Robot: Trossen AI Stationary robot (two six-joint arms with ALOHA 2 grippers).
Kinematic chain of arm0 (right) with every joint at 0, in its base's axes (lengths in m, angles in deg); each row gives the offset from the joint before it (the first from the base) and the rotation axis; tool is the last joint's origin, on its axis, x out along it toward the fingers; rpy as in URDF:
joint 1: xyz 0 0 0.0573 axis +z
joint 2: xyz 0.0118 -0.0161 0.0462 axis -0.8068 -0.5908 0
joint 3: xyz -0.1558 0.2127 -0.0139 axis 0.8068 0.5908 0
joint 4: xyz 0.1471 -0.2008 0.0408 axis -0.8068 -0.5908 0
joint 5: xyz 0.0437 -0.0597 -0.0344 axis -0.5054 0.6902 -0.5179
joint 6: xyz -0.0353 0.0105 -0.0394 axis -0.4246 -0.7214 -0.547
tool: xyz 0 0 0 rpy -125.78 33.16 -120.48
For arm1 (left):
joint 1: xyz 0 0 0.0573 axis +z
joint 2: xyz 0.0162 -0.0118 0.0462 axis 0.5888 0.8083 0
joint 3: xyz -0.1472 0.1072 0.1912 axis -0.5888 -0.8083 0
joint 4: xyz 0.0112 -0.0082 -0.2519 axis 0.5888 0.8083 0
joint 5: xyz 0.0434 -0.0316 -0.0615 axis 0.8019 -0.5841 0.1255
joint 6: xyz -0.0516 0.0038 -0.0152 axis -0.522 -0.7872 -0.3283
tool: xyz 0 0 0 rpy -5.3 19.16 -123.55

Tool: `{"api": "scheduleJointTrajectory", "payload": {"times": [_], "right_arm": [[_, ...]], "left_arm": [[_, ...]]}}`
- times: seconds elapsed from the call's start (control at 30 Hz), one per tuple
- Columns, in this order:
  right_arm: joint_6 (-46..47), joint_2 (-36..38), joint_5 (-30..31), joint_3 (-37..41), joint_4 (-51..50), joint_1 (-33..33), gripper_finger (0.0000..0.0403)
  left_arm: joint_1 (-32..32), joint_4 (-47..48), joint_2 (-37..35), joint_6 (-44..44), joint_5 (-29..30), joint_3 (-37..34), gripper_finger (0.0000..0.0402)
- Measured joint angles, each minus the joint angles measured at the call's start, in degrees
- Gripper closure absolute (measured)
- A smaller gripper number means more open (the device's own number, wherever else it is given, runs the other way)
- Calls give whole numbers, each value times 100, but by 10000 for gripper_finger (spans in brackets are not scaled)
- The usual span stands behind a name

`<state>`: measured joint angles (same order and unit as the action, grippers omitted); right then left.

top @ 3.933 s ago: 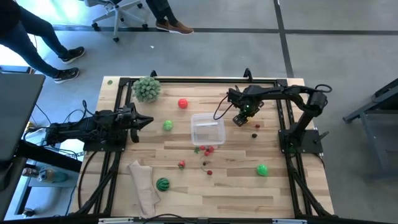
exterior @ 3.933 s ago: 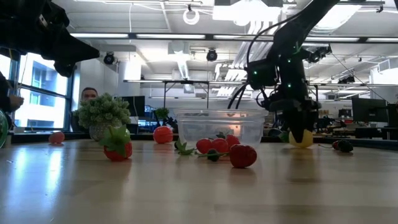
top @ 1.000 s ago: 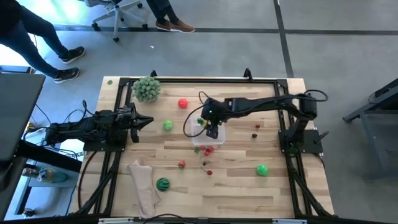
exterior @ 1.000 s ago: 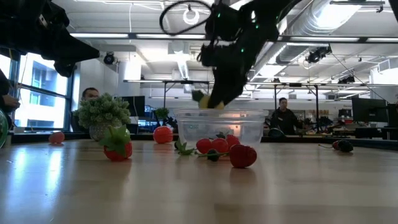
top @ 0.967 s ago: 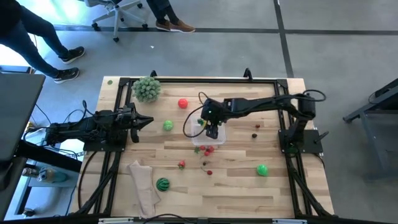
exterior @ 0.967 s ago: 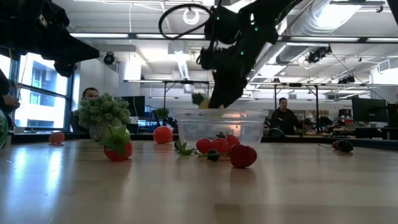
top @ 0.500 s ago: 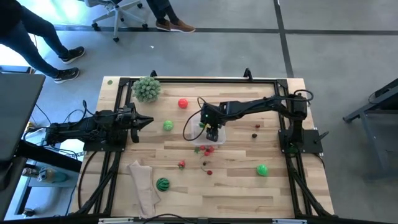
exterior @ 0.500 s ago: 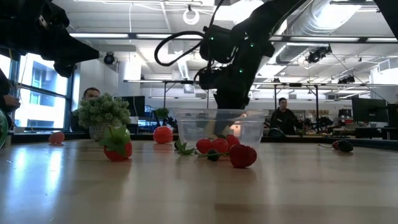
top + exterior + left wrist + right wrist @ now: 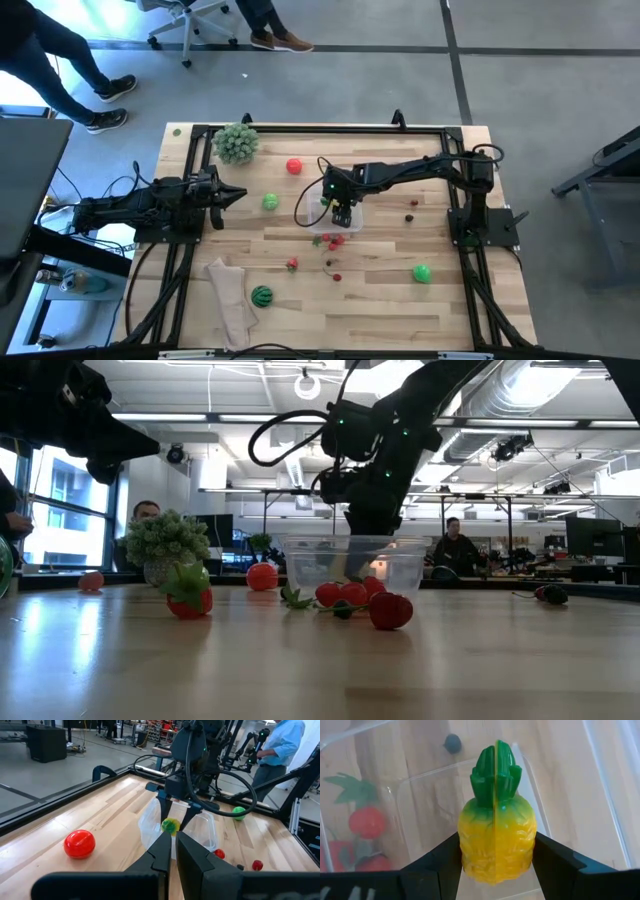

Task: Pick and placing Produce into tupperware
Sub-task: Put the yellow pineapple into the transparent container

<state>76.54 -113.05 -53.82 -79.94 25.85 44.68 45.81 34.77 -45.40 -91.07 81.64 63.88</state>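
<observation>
My right gripper (image 9: 340, 211) reaches down into the clear square tupperware (image 9: 318, 216) at mid-table and is shut on a toy pineapple (image 9: 497, 840), yellow with a green crown. The left wrist view shows the pineapple (image 9: 170, 826) between those fingers, inside the tupperware's walls (image 9: 148, 822). More produce lies on the table: a red tomato (image 9: 294, 167), a green ball (image 9: 270, 202), strawberries (image 9: 333, 240), a watermelon ball (image 9: 261, 295) and dark berries (image 9: 412, 204). My left gripper (image 9: 240, 194) waits, shut, near the table's left edge. My right gripper pinches the pineapple's yellow body (image 9: 470, 851) between its two fingers (image 9: 551, 865), one on each flank. It comes from above, pointing down into the tupperware, and the green crown (image 9: 496, 772) points away from the wrist. Whether the pineapple touches the tupperware's floor, I cannot tell.
A pale-green leafy ball (image 9: 236, 142) stands at the far left corner. A beige cloth (image 9: 230, 300) lies near the near-left edge. A green fruit (image 9: 422, 272) sits at the near right. The black frame rails (image 9: 320, 128) border the table, and people stand beyond it.
My right gripper has come down with the pineapple, from just above the tupperware's rim to inside its walls, and has then held still. It has stayed shut on the pineapple. Nothing else has moved.
</observation>
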Motion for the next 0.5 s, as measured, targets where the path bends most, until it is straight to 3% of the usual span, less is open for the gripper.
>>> {"api": "scheduleJointTrajectory", "payload": {"times": [0.23,0.5], "right_arm": [[13,0,1,0,1,0,203],[40,0,345,0,3,-2,152]], "left_arm": [[-2,0,0,0,0,0,385],[-2,1,-1,-1,0,-1,385]]}}
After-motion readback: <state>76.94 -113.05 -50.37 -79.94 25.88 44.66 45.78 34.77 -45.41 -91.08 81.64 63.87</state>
